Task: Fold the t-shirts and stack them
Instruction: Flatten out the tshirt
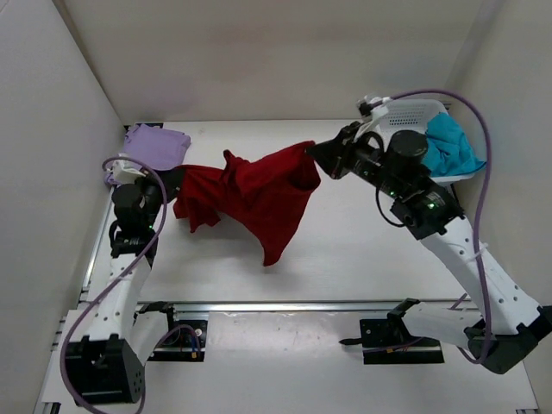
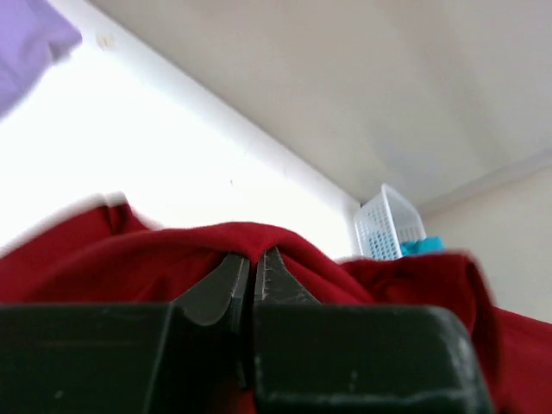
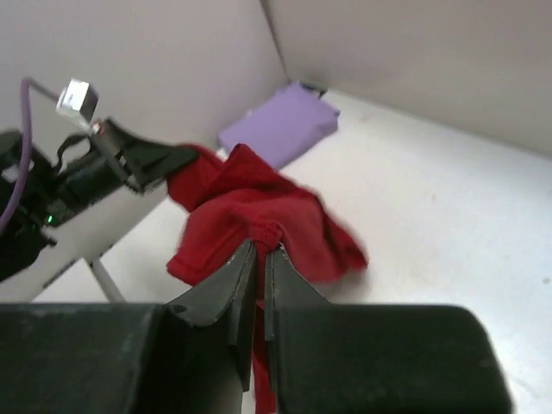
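Count: three t-shirts, two arms, one basket.

Red t-shirt (image 1: pixel 259 190): mid-bench, strung between the two grippers and raised at both ends. Its middle sags, and one long point of cloth hangs toward the near edge. From above I cannot tell whether the lowest folds touch the bench (image 1: pixel 362 250).

Left gripper (image 1: pixel 175 185): at the shirt's left end. In the left wrist view its fingers (image 2: pixel 220 291) stand nearly together, with a ridge of red cloth pinched at the tips.

Right gripper (image 1: pixel 312 153): at the shirt's right end, toward the far side of the bench. The right wrist view shows its fingers (image 3: pixel 226 280) narrow, with a bunched bit of red cloth nipped between them.

Lavender t-shirt (image 1: pixel 157 145): far left corner, lying flat as a compact pad just behind the left arm. It is close to the red one; contact is not clear.

Teal t-shirt (image 1: pixel 453 147): crumpled at the far right, in the white lattice basket (image 1: pixel 414 112) and spilling over its rim.

In the way: the right arm's wrist covers the basket's near side. A purple cable (image 1: pixel 479 138) arcs above the basket and the teal cloth.

Hard to make out: collar and sleeves of the red shirt are lost in the folds. Each wrist view is blocked along the bottom by the dark gripper body. The left wrist picture is blurred, and the lavender shirt is cut off at its corner.
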Available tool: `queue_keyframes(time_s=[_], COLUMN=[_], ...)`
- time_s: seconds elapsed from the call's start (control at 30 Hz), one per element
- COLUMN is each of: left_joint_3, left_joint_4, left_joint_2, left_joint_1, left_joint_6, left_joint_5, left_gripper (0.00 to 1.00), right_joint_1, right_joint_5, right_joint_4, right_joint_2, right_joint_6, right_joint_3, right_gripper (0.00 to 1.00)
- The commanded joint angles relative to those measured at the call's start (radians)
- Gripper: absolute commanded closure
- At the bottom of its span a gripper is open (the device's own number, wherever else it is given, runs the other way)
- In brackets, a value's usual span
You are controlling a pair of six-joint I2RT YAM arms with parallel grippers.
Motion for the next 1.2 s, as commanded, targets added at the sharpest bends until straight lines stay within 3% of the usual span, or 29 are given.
queue_keyframes(time_s=[0.0, 0.13, 0.2, 0.3, 0.37, 0.43, 0.5, 0.57, 0.6, 0.67, 0.73, 0.77, 0.8, 0.83, 0.87, 0.9, 0.97, 1.03, 1.07, 1.13, 1.17], left_joint_3=[-0.026, -0.030, -0.052, -0.115, -0.176, -0.233, -0.231, -0.160, -0.122, -0.051, -0.030, -0.058, -0.080, -0.136, -0.175, -0.228, -0.298, -0.351, -0.362, -0.367, -0.364], left_joint_4=[-0.078, -0.111, -0.106, -0.089, -0.054, 0.010, 0.041, 0.003, 0.012, -0.012, -0.072, -0.072, -0.072, -0.084, -0.089, -0.092, -0.117, -0.129, -0.122, -0.100, -0.083], left_joint_2=[-0.088, -0.104, -0.090, -0.093, -0.093, -0.078, -0.027, 0.034, 0.065, 0.097, 0.114, 0.110, 0.100, 0.070, 0.056, 0.019, -0.024, -0.064, -0.059, -0.046, -0.017], left_joint_1=[0.048, 0.051, 0.025, -0.113, -0.200, -0.303, -0.423, -0.406, -0.364, -0.314, -0.256, -0.236, -0.195, -0.166, -0.155, -0.132, -0.092, -0.058, -0.052, -0.067, -0.069], left_joint_6=[0.028, 0.042, 0.046, 0.045, 0.008, -0.027, -0.017, 0.028, 0.037, 0.065, 0.100, 0.097, 0.085, 0.080, 0.068, 0.073, 0.076, 0.073, 0.070, 0.060, 0.063], left_joint_5=[0.028, 0.037, 0.037, -0.012, -0.040, -0.075, -0.118, -0.084, -0.052, -0.010, -0.024, 0.000, 0.008, 0.010, 0.007, -0.007, -0.016, -0.003, 0.000, -0.012, -0.026], left_gripper=[1.00, 1.00, 1.00, 1.00, 0.99, 0.87, 0.69, 0.46, 0.40, 0.19, 0.14, 0.18, 0.30, 0.38, 0.45, 0.46, 0.41, 0.32, 0.29, 0.24, 0.22], right_joint_1=[-0.088, -0.356, -0.411, -0.425, -0.432, -0.450, -0.473, -0.483, -0.484, -0.475, -0.431, -0.409, -0.364, -0.310, -0.285, -0.242, -0.176, -0.086, -0.075, -0.084, -0.093], right_joint_5=[-0.073, -0.328, -0.351, -0.301, -0.253, -0.214, -0.184, -0.148, -0.124, -0.105, -0.072, -0.050, -0.004, 0.039, 0.062, 0.086, 0.119, 0.191, 0.179, 0.087, 0.067], right_joint_4=[-0.055, 0.079, 0.094, 0.071, 0.005, -0.051, -0.147, -0.250, -0.323, -0.449, -0.604, -0.635, -0.691, -0.745, -0.765, -0.791, -0.804, -0.680, -0.613, -0.316, -0.252], right_joint_2=[0.002, 0.095, 0.230, 0.466, 0.650, 0.798, 0.961, 1.058, 1.100, 1.145, 1.159, 1.157, 1.152, 1.152, 1.155, 1.157, 1.125, 0.988, 0.856, 0.638, 0.512], right_joint_6=[-0.006, 0.106, 0.125, 0.094, 0.067, 0.059, 0.056, 0.039, 0.034, 0.008, -0.027, -0.042, -0.064, -0.090, -0.100, -0.113, -0.130, -0.150, -0.151, -0.101, -0.081], right_joint_3=[0.059, -0.043, -0.044, 0.063, 0.273, 0.463, 0.678, 0.975, 1.114, 1.270, 1.327, 1.322, 1.306, 1.292, 1.279, 1.247, 1.150, 0.953, 0.747, 0.320, 0.236], right_gripper=[1.00, 1.00, 1.00, 1.00, 1.00, 1.00, 0.99, 0.86, 0.71, 0.58, 0.53, 0.53, 0.57, 0.76, 0.90, 1.00, 1.00, 1.00, 1.00, 1.00, 1.00])
